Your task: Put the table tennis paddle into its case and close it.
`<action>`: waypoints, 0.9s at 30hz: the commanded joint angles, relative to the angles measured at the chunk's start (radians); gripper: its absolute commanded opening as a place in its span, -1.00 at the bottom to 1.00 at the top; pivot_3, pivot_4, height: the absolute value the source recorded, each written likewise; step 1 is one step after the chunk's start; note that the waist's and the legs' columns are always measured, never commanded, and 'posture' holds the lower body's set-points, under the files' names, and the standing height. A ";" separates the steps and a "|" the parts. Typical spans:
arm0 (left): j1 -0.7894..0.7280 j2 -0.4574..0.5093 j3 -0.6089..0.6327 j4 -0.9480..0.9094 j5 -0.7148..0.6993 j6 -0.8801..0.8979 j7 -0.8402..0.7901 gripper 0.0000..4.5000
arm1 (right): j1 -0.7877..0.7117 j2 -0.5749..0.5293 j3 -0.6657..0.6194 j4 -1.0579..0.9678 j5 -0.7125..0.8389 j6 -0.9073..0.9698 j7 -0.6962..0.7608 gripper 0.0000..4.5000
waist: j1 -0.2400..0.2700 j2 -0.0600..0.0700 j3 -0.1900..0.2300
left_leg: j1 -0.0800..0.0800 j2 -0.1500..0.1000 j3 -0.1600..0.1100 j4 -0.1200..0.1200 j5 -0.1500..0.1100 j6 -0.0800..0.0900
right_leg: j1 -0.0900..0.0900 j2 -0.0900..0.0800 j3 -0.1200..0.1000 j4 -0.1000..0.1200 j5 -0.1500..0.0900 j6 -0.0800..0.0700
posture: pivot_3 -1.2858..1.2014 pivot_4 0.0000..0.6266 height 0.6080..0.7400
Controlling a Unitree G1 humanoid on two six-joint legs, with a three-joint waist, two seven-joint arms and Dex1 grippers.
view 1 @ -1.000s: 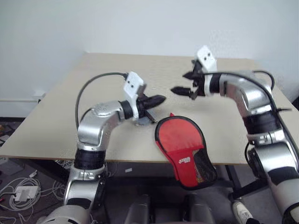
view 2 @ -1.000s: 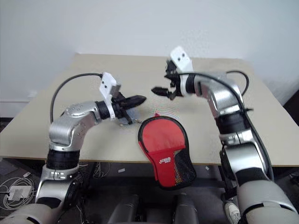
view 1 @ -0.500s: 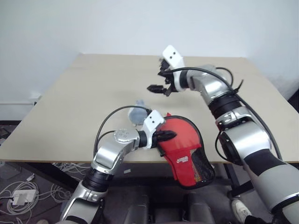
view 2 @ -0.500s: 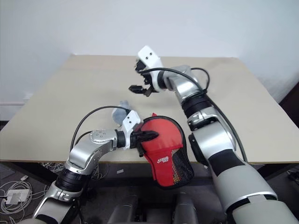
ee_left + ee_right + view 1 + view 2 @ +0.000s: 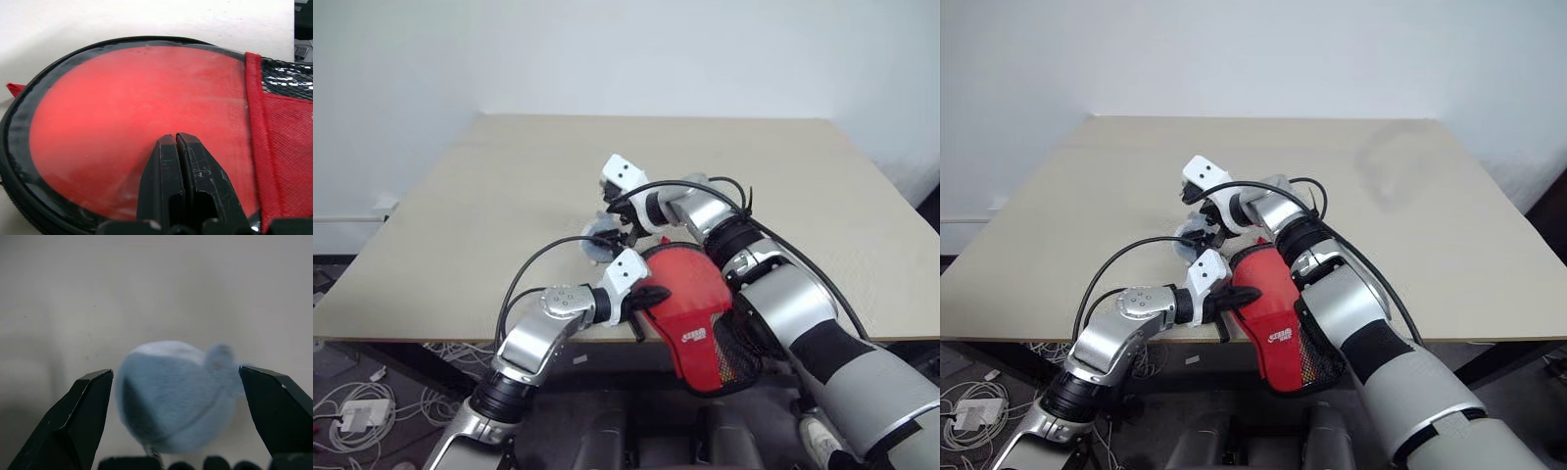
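Observation:
The case (image 5: pixel 697 305) lies red side up at the table's front edge, its black mesh pocket (image 5: pixel 742 351) hanging over the edge. My left gripper (image 5: pixel 660 292) is shut, with its tip on the round red face of the case (image 5: pixel 122 122), just inside the black zipper rim. My right gripper (image 5: pixel 613 225) is open and points left and down. A small fuzzy pale-blue ball (image 5: pixel 171 396) sits between its spread fingers without touching them. The table tennis paddle is hidden.
The beige table (image 5: pixel 489 196) runs back to a white wall. The blue ball (image 5: pixel 599 241) rests on it just behind and left of the case. Cables and a power strip (image 5: pixel 357 411) lie on the floor at the lower left.
My right arm swung left and down across the table until its open fingers came around the blue ball. The left gripper dropped onto the case, then held still. The camera view shifted.

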State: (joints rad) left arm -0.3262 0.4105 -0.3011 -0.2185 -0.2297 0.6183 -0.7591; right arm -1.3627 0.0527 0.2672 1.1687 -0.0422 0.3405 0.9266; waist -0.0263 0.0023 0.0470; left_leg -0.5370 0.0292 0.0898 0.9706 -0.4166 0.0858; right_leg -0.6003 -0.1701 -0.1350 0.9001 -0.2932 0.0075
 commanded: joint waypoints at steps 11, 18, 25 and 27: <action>0.024 0.019 -0.012 -0.013 0.012 0.026 0.006 -1.00 | -0.019 0.042 -0.008 0.087 -0.078 -0.091 -0.082 0.55 | -0.001 0.000 0.000 | 0.001 0.000 0.004 0.001 0.000 0.000 | -0.002 0.000 0.004 0.003 0.000 0.000 | 0.03 -1.00 -0.30; 0.024 0.022 -0.011 -0.008 0.015 0.022 0.008 -1.00 | -0.021 0.047 -0.045 0.105 -0.081 -0.086 -0.143 -0.52 | 0.000 0.000 0.000 | 0.001 0.000 0.004 0.001 0.000 0.000 | -0.002 0.000 0.004 0.003 0.000 0.000 | 0.03 -1.00 -0.30; 0.004 0.024 -0.022 -0.004 0.014 0.022 -0.008 -1.00 | -0.033 0.012 -0.104 0.104 -0.070 -0.091 -0.239 -1.00 | 0.000 0.000 0.000 | 0.001 0.000 0.004 0.001 0.000 0.000 | -0.002 0.000 0.005 0.003 0.000 0.000 | 0.03 -1.00 -0.30; -0.007 0.032 -0.021 -0.004 0.008 0.022 -0.023 -1.00 | -0.035 0.000 -0.121 0.101 -0.064 -0.082 -0.253 -1.00 | 0.000 0.000 0.000 | 0.001 0.000 0.004 0.001 0.000 0.000 | -0.003 0.000 0.005 0.003 0.000 0.000 | 0.03 -1.00 -0.30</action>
State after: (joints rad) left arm -0.3279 0.4273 -0.3067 -0.2298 -0.2258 0.6223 -0.7669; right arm -1.3627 0.0724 0.1716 1.2906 -0.1191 0.2612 0.6954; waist -0.0268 0.0020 0.0468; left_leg -0.5364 0.0292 0.0940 0.9721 -0.4168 0.0863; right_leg -0.6028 -0.1698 -0.1302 0.9033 -0.2933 0.0074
